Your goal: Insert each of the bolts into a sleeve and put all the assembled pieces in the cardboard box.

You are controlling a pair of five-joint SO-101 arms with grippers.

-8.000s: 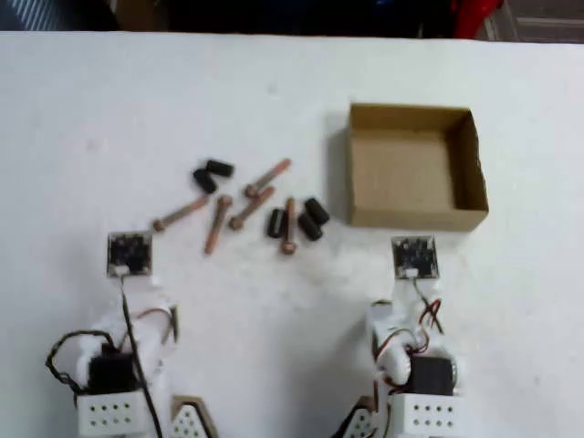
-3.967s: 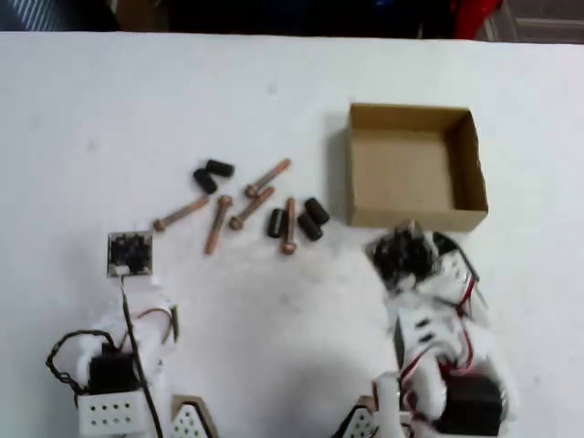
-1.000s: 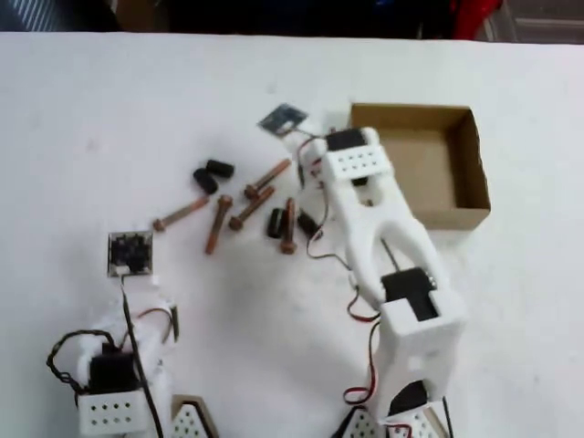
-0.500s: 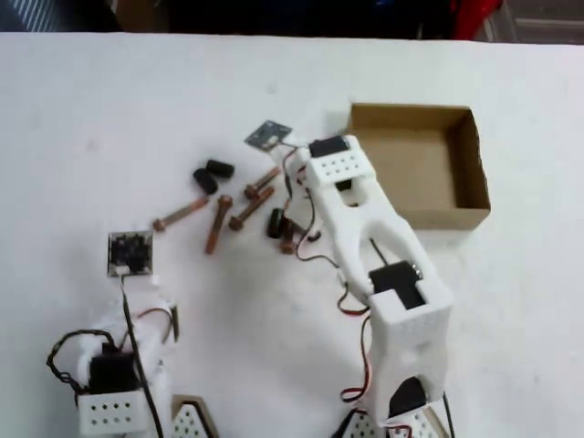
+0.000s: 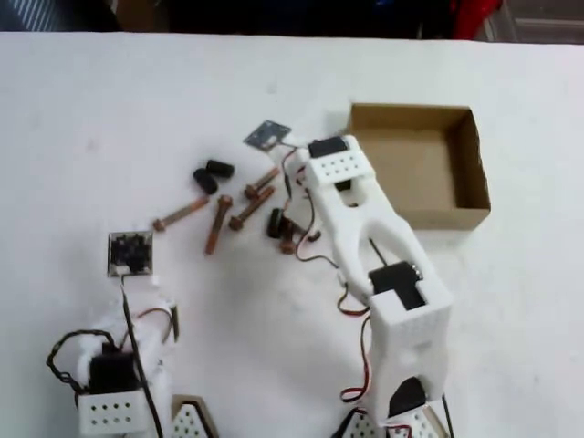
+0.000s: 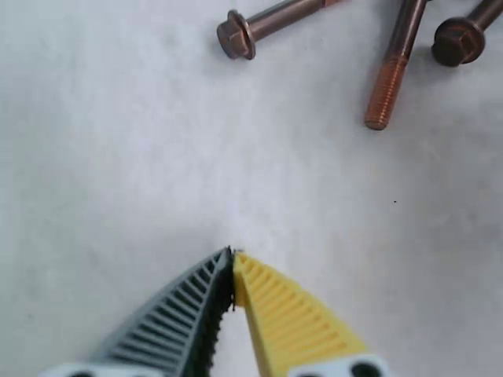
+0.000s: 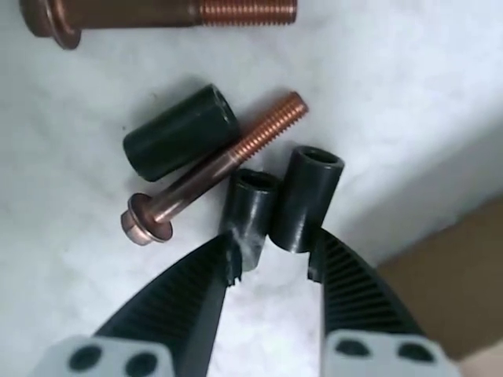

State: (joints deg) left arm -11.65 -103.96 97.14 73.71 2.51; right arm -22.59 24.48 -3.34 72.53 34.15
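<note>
My right gripper (image 7: 275,258) is open, low over the table, with two black sleeves (image 7: 250,214) (image 7: 306,198) lying side by side just ahead of its fingertips. A copper bolt (image 7: 212,169) and a third sleeve (image 7: 181,132) lie beyond them. In the high view the right arm (image 5: 351,196) stretches over this cluster, left of the cardboard box (image 5: 415,217). More bolts (image 5: 217,224) (image 5: 180,213) and two sleeves (image 5: 212,174) lie further left. My left gripper (image 6: 233,263) is shut on nothing, close to the table, with three bolts (image 6: 267,23) ahead of it.
The cardboard box holds nothing and its near wall (image 7: 448,275) stands right beside my right gripper. The left arm (image 5: 114,365) rests at the table's front left. Bare white table lies all around the parts.
My right arm has come from the front edge out over the sleeves by the box, shifting left in the last second; it has held still for half a second. The left arm has not moved.
</note>
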